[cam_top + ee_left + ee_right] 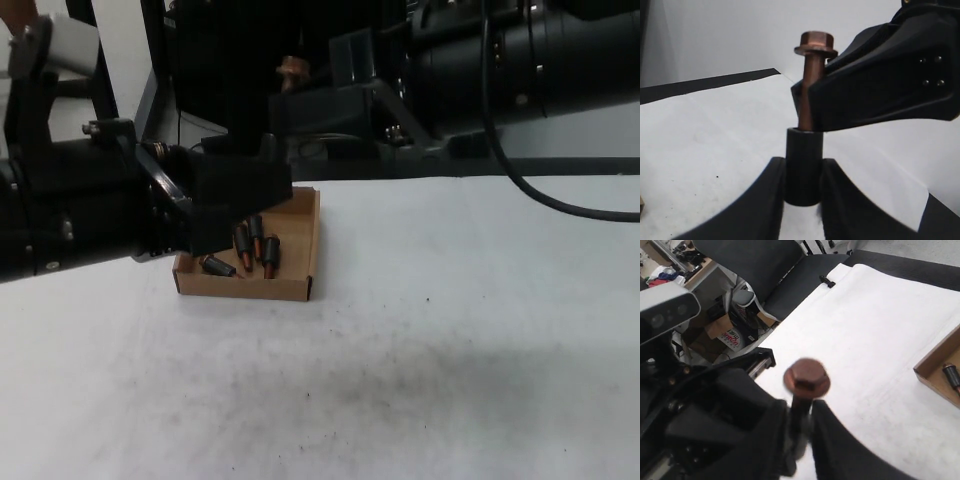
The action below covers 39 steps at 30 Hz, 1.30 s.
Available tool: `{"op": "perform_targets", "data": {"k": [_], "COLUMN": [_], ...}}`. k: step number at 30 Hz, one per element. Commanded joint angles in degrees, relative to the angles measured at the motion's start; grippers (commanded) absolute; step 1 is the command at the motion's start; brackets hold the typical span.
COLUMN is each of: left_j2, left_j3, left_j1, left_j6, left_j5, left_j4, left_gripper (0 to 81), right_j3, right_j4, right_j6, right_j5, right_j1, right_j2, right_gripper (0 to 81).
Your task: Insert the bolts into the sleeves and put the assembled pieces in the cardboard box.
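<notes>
White-covered bench point(450, 350); cardboard box point(245, 288) rests on it, left of middle.

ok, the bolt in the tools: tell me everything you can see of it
The bolt is copper-coloured, metal by its look, with a hexagonal flanged head and a plain shank. It stands upright, head up. The right tool clamps its shank below the head. Its lower end sits in the mouth of the black sleeve, which the left tool grips.
</notes>
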Motion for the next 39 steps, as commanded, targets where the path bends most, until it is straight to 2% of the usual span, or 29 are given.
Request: {"op": "perform_targets", "data": {"k": [1, 3, 6, 13, 20, 23, 26, 28, 30, 32, 35, 39], "left_j2": [-0.85, -0.85, -0.85, -0.85, 0.52, 3.5, 8.09, 11.56, 15.98, 20.24, 27.16, 37.46], "left_j3": [-0.74, -0.74, -0.74, -0.74, -0.69, -0.81, -1.15, -1.78, -3.29, -5.37, -9.79, -17.13], "left_j1": [0.16, 0.16, 0.16, 0.28, 0.39, 1.76, 4.32, 6.33, 8.49, 10.14, 11.8, 12.32], "left_j6": [0.89, 0.87, 0.87, 0.87, 5.55, 5.53, 5.7, 5.7, 5.7, 5.7, 5.82, 6.17], "left_j5": [-0.95, -0.95, -1.06, -1.83, -6.24, -6.11, -5.96, -4.87, -2.71, -1.02, -0.83, -0.83], "left_j4": [-2.51, -2.93, -4.77, -6.21, -6.22, -6.22, -6.43, -6.81, -6.81, -6.71, -6.74, -4.49], "left_gripper": [0.8, 0.8, 0.8, 0.8, 0.8, 0.8, 0.8, 0.8, 0.8, 0.8, 0.8, 0.8], "right_j3": [-0.76, -1.28, -1.93, -2.07, -2.07, -2.07, -2.07, -2.07, -2.07, -1.8, -1.27, 0.08], "right_j4": [1.83, 1.97, 1.99, 3.13, 9.56, 14.34, 21.17, 25.92, 30.55, 34.48, 37.36, 36.88], "right_j6": [-0.63, -0.63, -1.1, -1.09, -7.8, -11.59, -16.73, -21.15, -25.14, -28.45, -32.31, -33.33], "right_j5": [2.58, 5.4, 6.19, 5.97, 6.15, 6.63, 10.91, 15.22, 19.39, 23.74, 28.92, 32.25], "right_j1": [-0.04, -0.04, -0.04, -0.2, -0.24, -0.24, -0.24, -0.24, -0.24, -0.24, -0.24, -0.24], "right_j2": [-0.62, -0.62, -0.62, -1.44, -5.91, -7.43, -8.55, -8.86, -8.84, -8.84, -8.84, -8.84], "right_gripper": [39.8, 47.3, 44.2, 44.0, 44.0, 43.8, 43.8, 40.2, 32.5, 21.7, 0.3, 0.3]}}
